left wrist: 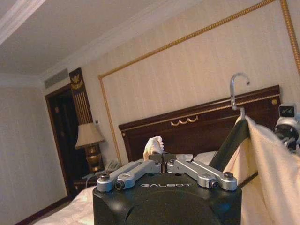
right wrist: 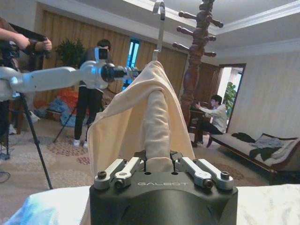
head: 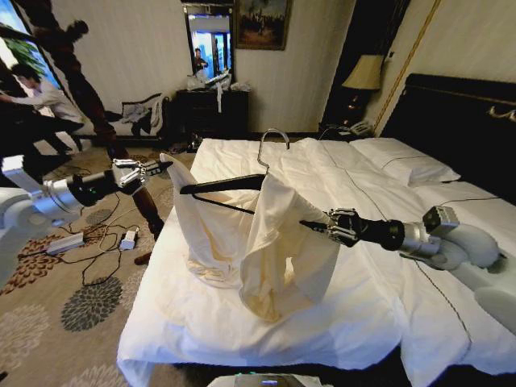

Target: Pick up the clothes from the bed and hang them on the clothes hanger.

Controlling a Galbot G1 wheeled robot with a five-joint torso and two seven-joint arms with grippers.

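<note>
My right end effector (head: 313,226) is pinching a fold of the shirt (head: 258,242), fingers closed tight on the cloth in the right wrist view. My left end effector (head: 161,167) is gripping the far-left tip of the shirt, jaws closed on a small white tuft. The shirt is hanging between us above the bed (head: 363,298), partly draped over the hanger (head: 222,185), whose wire hook is sticking up free.

I am judging the fabric as light, thin and limp: it is sagging in deep folds and will likely slide off the slim dark arm unless I keep tension. Collar and shoulder seams look like the best places to hold.

Left of the bed, the wooden stand (head: 89,97) is rising near my left arm, with cables (head: 97,242) trailing over the carpet. A lamp (head: 364,74) is standing far right.
</note>
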